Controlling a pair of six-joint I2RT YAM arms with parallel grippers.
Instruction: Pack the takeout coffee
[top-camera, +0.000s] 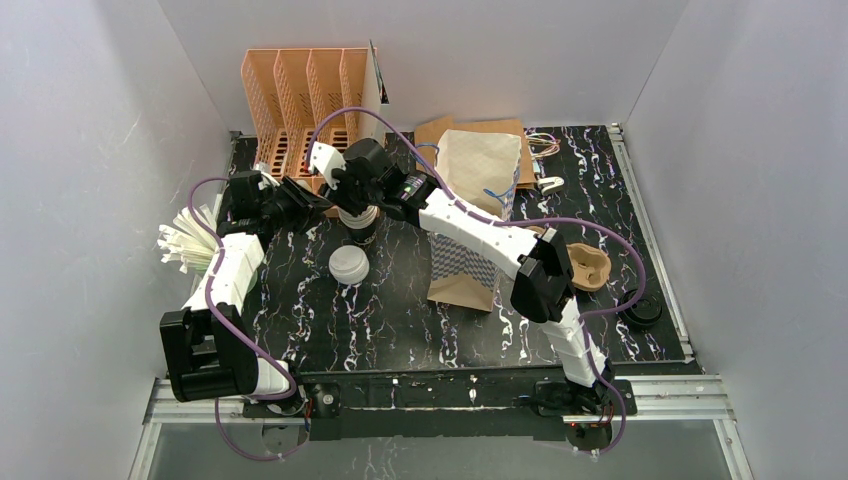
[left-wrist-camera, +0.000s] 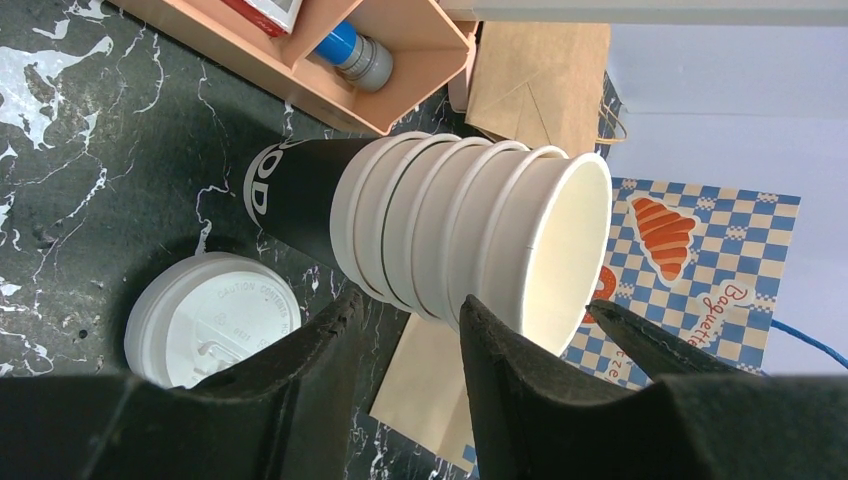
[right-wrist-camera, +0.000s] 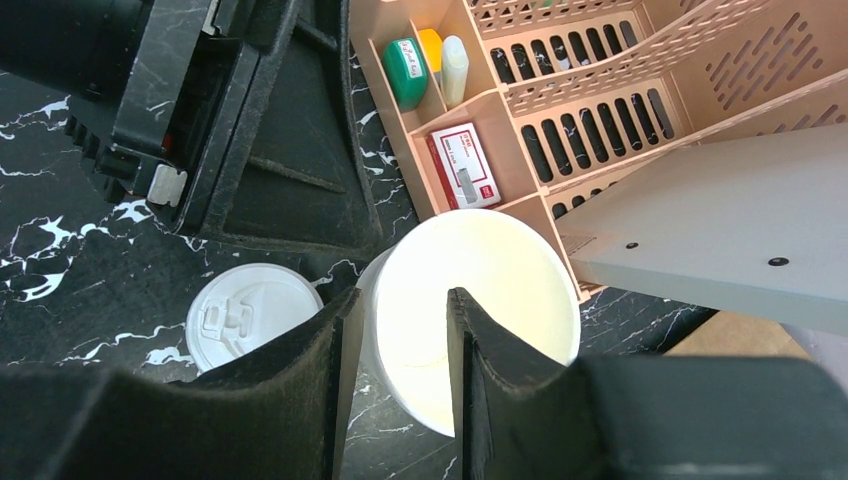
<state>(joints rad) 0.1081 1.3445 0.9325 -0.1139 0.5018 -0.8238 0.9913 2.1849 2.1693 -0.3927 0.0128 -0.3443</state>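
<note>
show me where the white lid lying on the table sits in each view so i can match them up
top external: white lid left of centre, on the arms' side of the stack of cups.
left wrist: white lid lower left, beside the stack's dark bottom cup.
right wrist: white lid lower left, left of the stack's open mouth.
shared landmark: the stack of cups.

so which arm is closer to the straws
Left. The left arm runs right beside the straws; the right arm is across the table, reaching to the cup stack.
</note>
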